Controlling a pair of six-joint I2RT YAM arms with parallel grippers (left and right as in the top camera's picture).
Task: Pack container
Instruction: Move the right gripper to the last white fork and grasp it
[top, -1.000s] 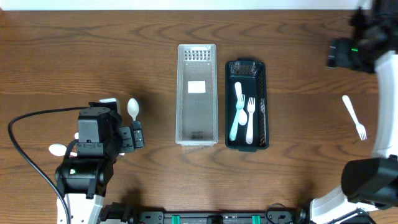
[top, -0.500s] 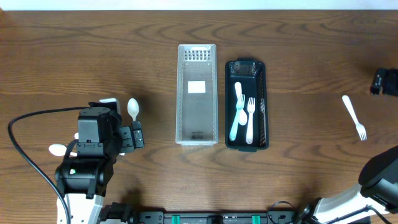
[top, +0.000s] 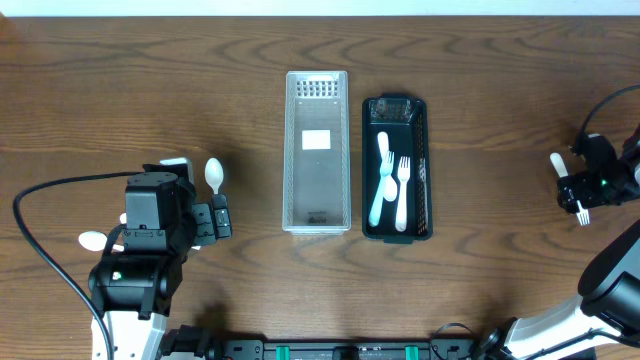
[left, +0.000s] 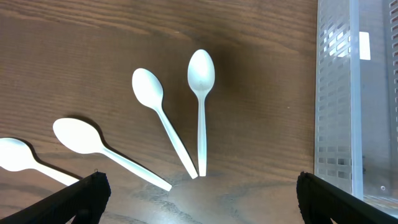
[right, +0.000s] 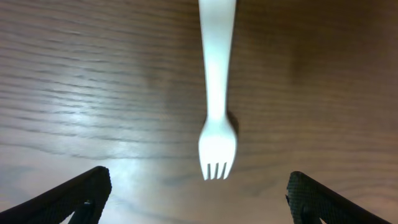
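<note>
A clear slotted container (top: 317, 150) stands mid-table, and a black container (top: 421, 168) beside it holds a white spoon (top: 380, 175) and a white fork (top: 403, 190). At the right edge a loose white fork (top: 557, 162) lies on the wood, with my right gripper (top: 572, 190) open over it. In the right wrist view that fork (right: 217, 93) points tines-first toward the gap of the right gripper (right: 199, 199), touching neither finger. My left gripper (top: 220, 216) is open by several white spoons (left: 201, 74); in the left wrist view the left gripper (left: 199, 199) holds nothing.
Two spoons show from above, one (top: 214, 174) beside the left arm and one (top: 92, 240) partly under it. The clear container's wall (left: 339, 93) runs along the right of the left wrist view. A black cable (top: 40, 250) loops at the left.
My right arm has swung from the far right corner down to the loose fork at the right edge. The left arm and the spoons have stayed put.
</note>
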